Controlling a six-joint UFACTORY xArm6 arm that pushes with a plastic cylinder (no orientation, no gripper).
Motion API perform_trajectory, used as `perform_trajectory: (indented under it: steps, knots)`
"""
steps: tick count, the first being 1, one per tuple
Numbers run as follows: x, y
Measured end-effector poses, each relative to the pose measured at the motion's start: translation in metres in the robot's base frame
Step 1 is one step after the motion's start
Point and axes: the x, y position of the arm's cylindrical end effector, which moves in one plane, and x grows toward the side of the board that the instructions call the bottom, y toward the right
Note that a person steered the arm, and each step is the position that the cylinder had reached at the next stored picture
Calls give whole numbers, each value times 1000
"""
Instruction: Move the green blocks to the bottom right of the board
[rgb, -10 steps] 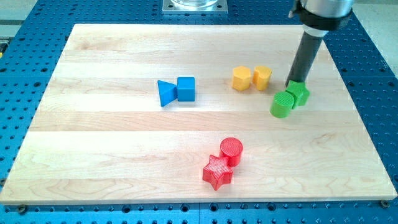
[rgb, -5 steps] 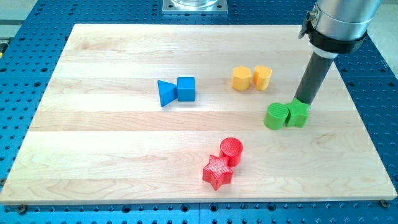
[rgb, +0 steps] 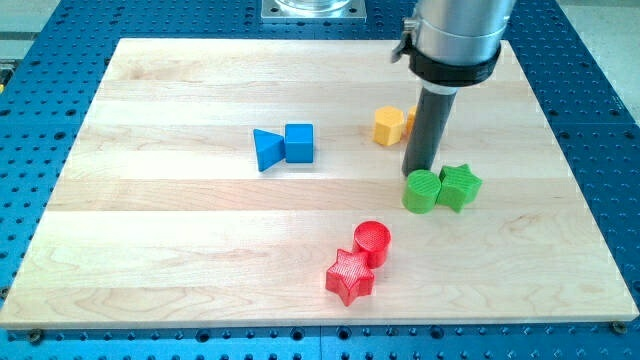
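Observation:
A green cylinder (rgb: 421, 192) and a green star-shaped block (rgb: 459, 186) sit side by side, touching, right of the board's middle. My tip (rgb: 417, 173) stands at the top edge of the green cylinder, touching it. The dark rod rises from there to the view's top and hides part of a yellow block behind it.
A yellow hexagonal block (rgb: 389, 126) sits above the green pair, a second yellow block (rgb: 411, 121) mostly hidden by the rod. A blue triangle (rgb: 267, 149) and blue cube (rgb: 299, 143) lie at centre left. A red cylinder (rgb: 372, 241) and red star (rgb: 349, 276) lie near the bottom.
My tip moved from above the green star leftward to above the green cylinder. Both green blocks slid down and slightly left over the second.

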Motion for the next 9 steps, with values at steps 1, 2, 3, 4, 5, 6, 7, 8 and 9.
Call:
perform_trajectory:
  steps: [1, 2, 3, 4, 5, 6, 7, 8, 9]
  knots:
    - [32, 96]
    - [38, 111]
    - [42, 131]
    - [95, 118]
    - [91, 95]
    - [40, 63]
    - [-2, -5]
    - [19, -70]
    - [41, 9]
